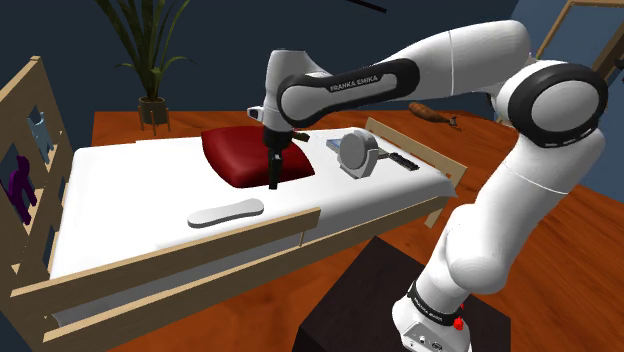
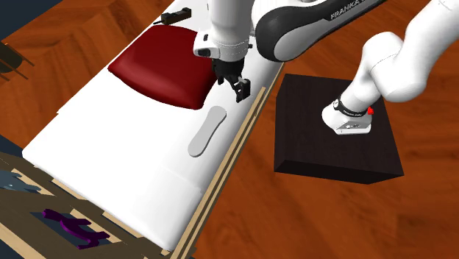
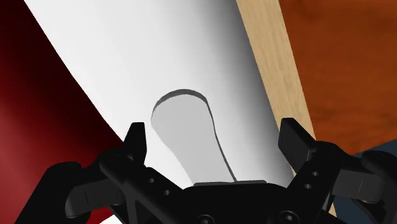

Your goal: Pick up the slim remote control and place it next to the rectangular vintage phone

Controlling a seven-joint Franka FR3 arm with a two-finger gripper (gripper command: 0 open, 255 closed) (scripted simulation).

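Note:
A slim pale grey remote (image 1: 225, 212) (image 2: 207, 131) lies flat on the white mattress (image 1: 150, 190), near the bed's front wooden rail (image 1: 250, 232). My black gripper (image 1: 272, 184) (image 2: 241, 92) hangs open above the mattress, between the remote and a dark red pillow (image 1: 255, 155). In the wrist view the remote (image 3: 188, 133) lies below and between my spread fingers of the gripper (image 3: 215, 137), untouched. A grey device with a round part (image 1: 358, 152) rests farther along the bed toward the shoulder view's right.
A small black bar (image 1: 403, 160) (image 2: 176, 15) lies beyond the grey device near the bed's end. A potted plant (image 1: 150, 60) stands behind the bed. A purple figure (image 1: 20, 190) sits by the slatted headboard. The dark stand (image 2: 335, 129) is beside the rail on the wood floor.

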